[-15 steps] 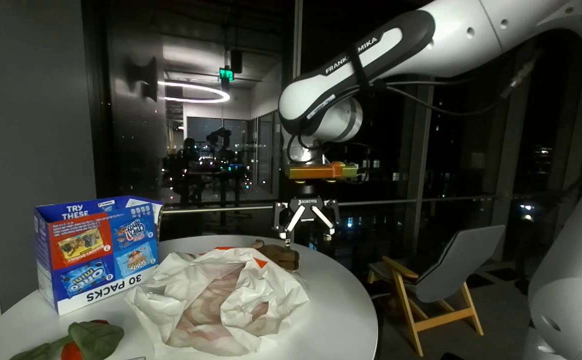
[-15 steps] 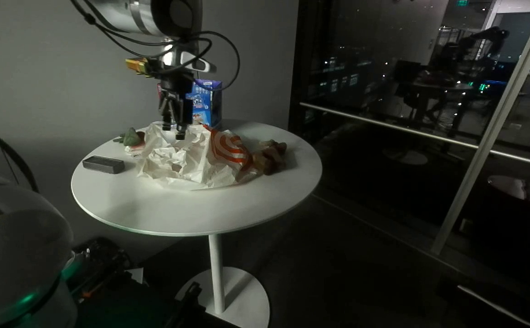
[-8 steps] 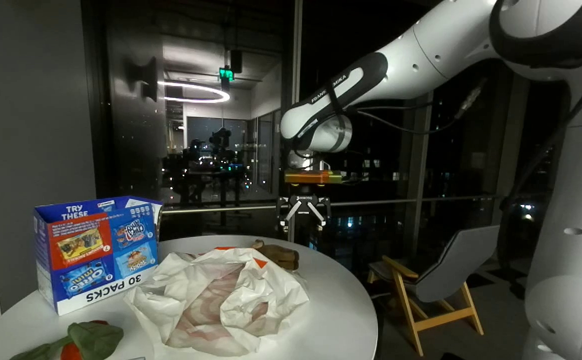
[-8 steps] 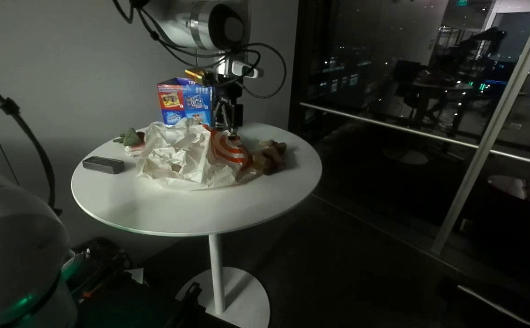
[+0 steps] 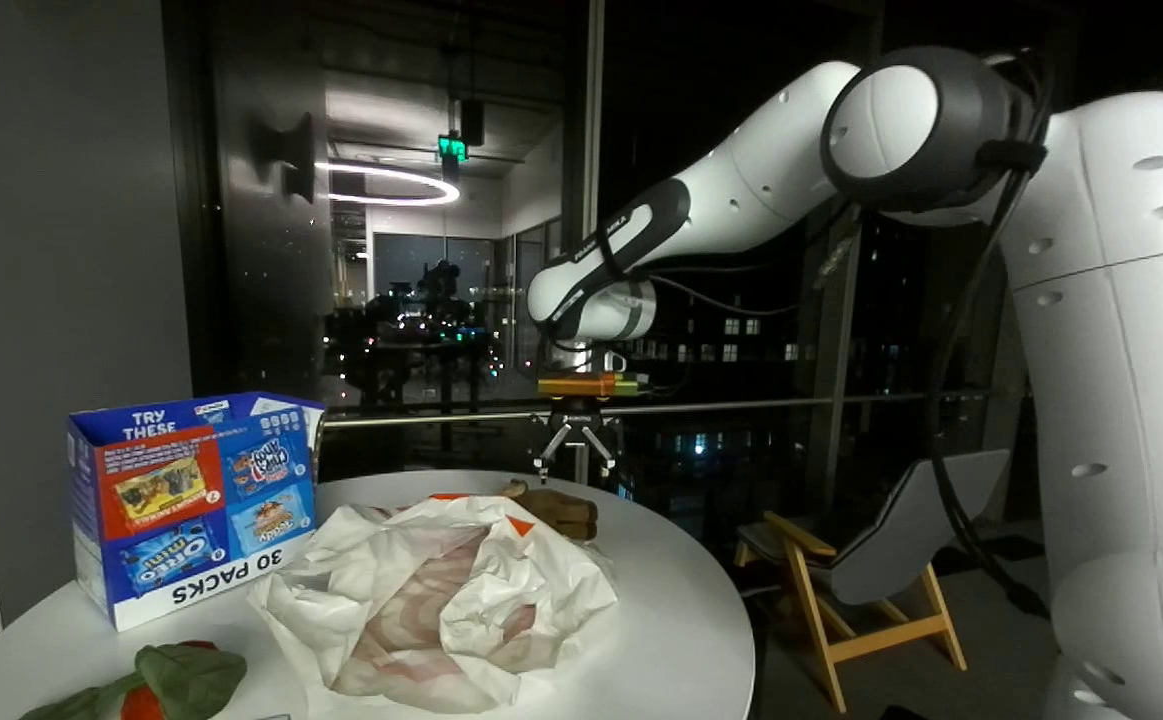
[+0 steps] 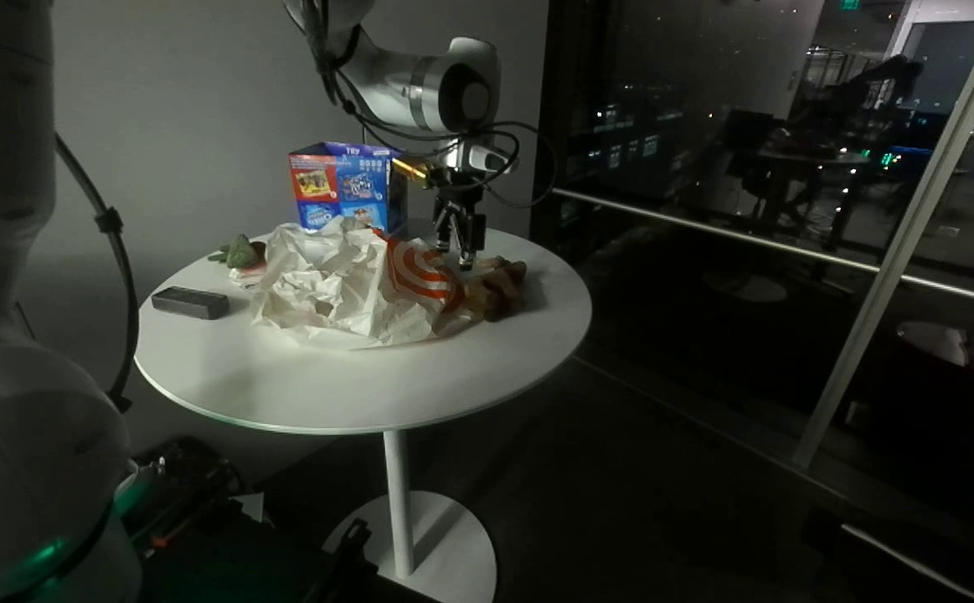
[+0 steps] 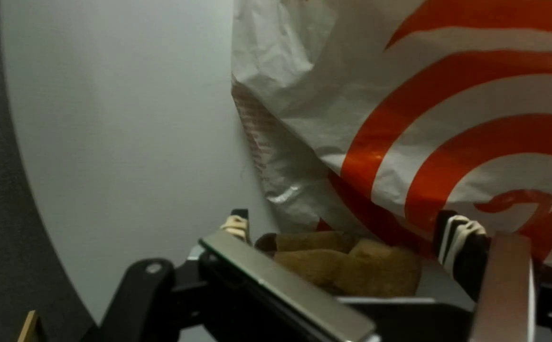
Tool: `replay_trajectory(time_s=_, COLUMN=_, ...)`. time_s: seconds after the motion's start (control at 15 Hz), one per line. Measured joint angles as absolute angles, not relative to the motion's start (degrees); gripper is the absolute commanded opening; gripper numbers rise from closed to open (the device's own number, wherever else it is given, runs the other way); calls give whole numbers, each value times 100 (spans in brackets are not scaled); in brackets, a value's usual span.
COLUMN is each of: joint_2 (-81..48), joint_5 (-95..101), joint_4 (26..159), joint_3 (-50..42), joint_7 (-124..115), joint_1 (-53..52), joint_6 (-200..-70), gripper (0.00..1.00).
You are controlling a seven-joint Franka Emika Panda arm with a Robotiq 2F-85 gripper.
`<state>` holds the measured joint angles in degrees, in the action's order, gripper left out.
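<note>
Hovering near brown item [image 7: 351, 266], jaws wide apart & empty; lowering off-ctr could snag bag [image 7: 413, 123] right alongside.

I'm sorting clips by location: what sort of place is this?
Probably an office lounge or break area at night: a snack box on a round table, a low grey chair, and tall dark windows.

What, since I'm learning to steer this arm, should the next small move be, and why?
Probably ease the gripper down slightly toward the brown object: the jaws stand open and hold nothing, and the wrist view shows that object framed between them, beside the white bag.
</note>
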<state>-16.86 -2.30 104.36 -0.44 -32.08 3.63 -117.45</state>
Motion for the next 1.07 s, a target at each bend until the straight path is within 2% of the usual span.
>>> replay_trajectory(time_s=0.4, joint_2=-3001, joint_5=-130, joint_4=9141, joint_3=-427, joint_7=-3424, joint_1=133, joint_6=-12089, gripper=100)
replay_trajectory(time_s=0.8, joint_2=-3777, joint_5=-56, joint_4=8369, joint_3=-559, joint_7=-3422, joint_1=23, joint_6=-12102, gripper=100)
replay_trajectory(time_s=0.87, joint_2=-3873, joint_5=-57, joint_4=8305, joint_3=-559, joint_7=-3422, joint_1=22, joint_6=-12102, gripper=75)
replay_trajectory(time_s=0.93, joint_2=-3962, joint_5=-64, joint_4=8257, joint_3=-559, joint_7=-3422, joint_1=22, joint_6=-12102, gripper=74)
replay_trajectory(time_s=1.07, joint_2=-4097, joint_5=-80, joint_4=8181, joint_3=-559, joint_7=-3421, joint_1=23, joint_6=-12102, gripper=58)
